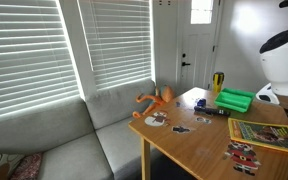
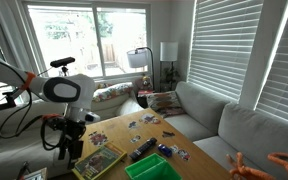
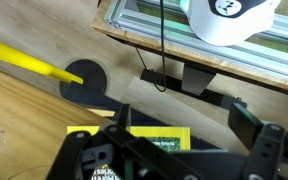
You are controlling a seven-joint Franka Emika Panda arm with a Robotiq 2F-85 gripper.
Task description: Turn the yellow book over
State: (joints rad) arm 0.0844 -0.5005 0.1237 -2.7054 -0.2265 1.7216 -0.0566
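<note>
The yellow book [image 1: 267,133] lies flat on the wooden table [image 1: 189,140] near its edge, yellow-green picture face up. It also shows in an exterior view [image 2: 97,161] below the arm, and in the wrist view [image 3: 156,140] as a yellow cover with a small green panel, partly hidden by the gripper body. My gripper [image 3: 179,125] hangs open and empty just above the book. In an exterior view the gripper [image 2: 70,146] sits above the book's near end.
A bright green tray [image 1: 235,100] [image 2: 150,168] stands beside the book. A black remote [image 2: 142,150] and small printed cards [image 1: 242,155] [image 2: 144,122] lie on the table. A grey sofa [image 1: 74,140] runs alongside. A yellow rod [image 3: 29,58] on a black disc [image 3: 87,78] is close by.
</note>
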